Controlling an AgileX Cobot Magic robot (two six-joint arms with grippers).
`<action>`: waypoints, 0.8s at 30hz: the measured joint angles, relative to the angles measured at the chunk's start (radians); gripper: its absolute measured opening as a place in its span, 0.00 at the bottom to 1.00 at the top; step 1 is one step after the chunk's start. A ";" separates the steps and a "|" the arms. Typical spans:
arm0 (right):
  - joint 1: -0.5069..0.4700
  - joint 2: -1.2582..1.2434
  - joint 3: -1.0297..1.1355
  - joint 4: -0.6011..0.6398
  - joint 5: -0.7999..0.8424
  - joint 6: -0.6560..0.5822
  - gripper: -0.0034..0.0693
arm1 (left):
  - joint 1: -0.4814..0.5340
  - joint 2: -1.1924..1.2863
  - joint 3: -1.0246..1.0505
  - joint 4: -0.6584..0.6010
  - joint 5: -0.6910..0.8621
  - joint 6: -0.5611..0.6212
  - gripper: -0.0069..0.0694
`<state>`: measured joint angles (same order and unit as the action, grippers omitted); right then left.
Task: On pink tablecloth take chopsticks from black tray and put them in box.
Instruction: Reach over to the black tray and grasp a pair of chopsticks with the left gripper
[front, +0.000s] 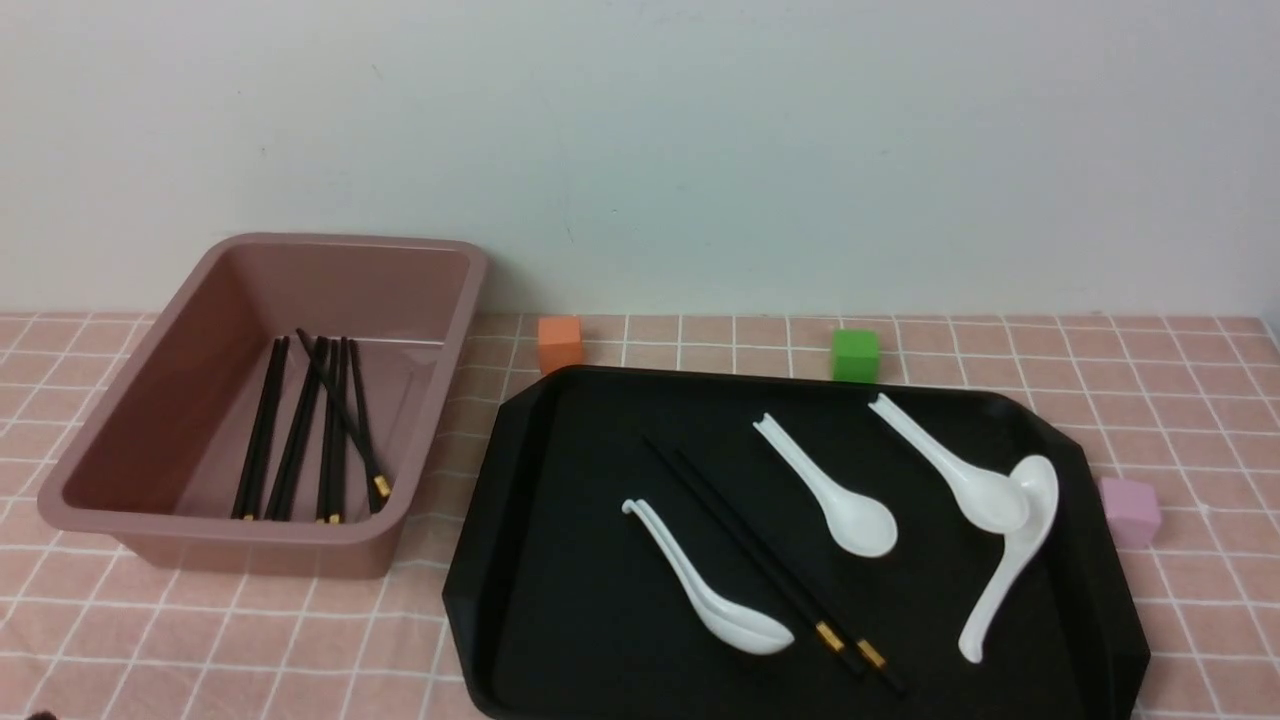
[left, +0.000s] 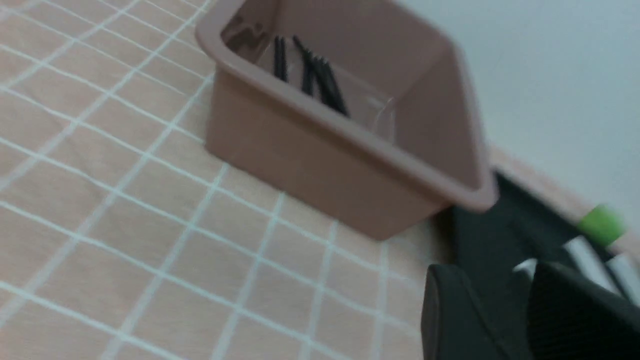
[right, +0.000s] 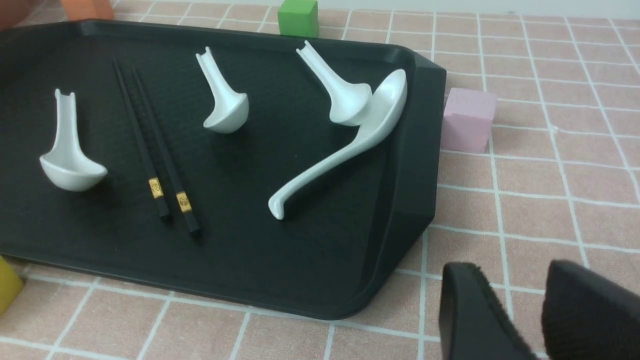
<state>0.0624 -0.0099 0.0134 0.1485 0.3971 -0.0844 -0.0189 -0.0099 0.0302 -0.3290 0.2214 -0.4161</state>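
Observation:
A pair of black chopsticks (front: 775, 570) with gold bands lies diagonally in the middle of the black tray (front: 560, 600) on the pink tablecloth (front: 250, 640). It also shows in the right wrist view (right: 155, 150). The dusty-pink box (front: 240, 522) stands left of the tray and holds several more chopsticks (front: 310, 430). Neither gripper shows in the front view. My left gripper (left: 500, 270) is open and empty, low over the cloth by the tray's corner (left: 480, 235), near the box (left: 310, 165). My right gripper (right: 512, 267) is open and empty over the cloth beside the tray's (right: 300, 240) right end.
Several white soup spoons (front: 840, 500) lie on the tray around the chopsticks. An orange cube (front: 559, 343) and a green cube (front: 855, 355) stand behind the tray, a pink cube (front: 1130, 510) at its right, and a yellow cube (right: 7, 285) by its front edge. A wall stands close behind.

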 joint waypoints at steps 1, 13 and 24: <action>0.000 0.000 0.000 0.000 0.000 0.000 0.38 | 0.000 0.000 0.000 -0.083 -0.028 -0.054 0.40; 0.000 0.000 0.000 0.001 0.000 0.000 0.38 | 0.000 0.065 -0.180 -0.325 0.131 -0.017 0.23; 0.000 0.000 0.000 0.001 0.000 0.000 0.38 | 0.000 0.946 -0.690 -0.316 0.697 0.399 0.08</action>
<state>0.0624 -0.0099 0.0134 0.1494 0.3971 -0.0844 -0.0189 0.9361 -0.6595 -0.6455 0.9187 -0.0176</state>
